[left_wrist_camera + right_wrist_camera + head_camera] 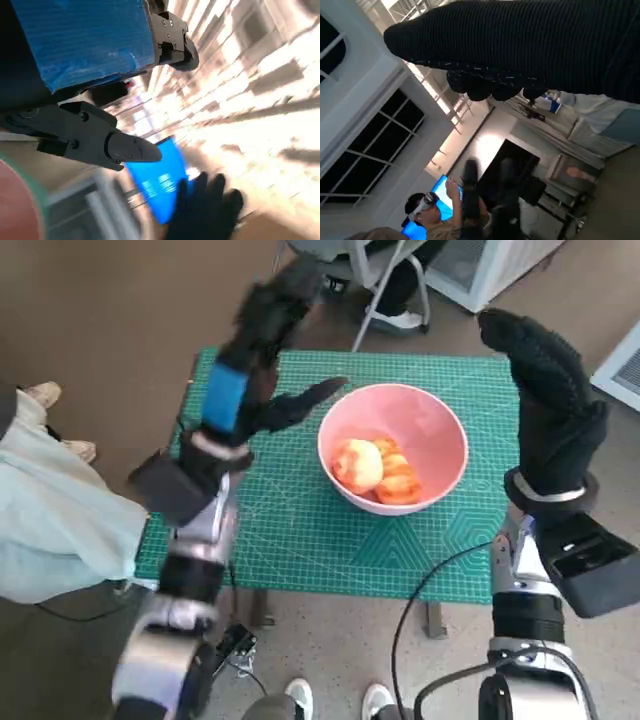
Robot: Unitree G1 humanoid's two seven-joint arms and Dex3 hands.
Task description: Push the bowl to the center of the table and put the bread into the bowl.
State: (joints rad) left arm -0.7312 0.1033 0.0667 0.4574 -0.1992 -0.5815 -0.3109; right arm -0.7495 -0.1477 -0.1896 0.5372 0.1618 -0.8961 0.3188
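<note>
A pink bowl stands near the middle of the green mat, a bit toward the right. Golden bread pieces lie inside it. My left hand is raised above the mat's left part, fingers spread and holding nothing; one finger points toward the bowl's rim. In the left wrist view its black fingers are apart against a blurred bright room, and a slice of the bowl's rim shows. My right hand is lifted upright to the right of the bowl, empty, its glove across the top of the right wrist view.
The table's front edge runs below the mat, with cables hanging there. A person's pale clothing is at the left and a chair with legs at the back. A person wearing a headset shows in the right wrist view.
</note>
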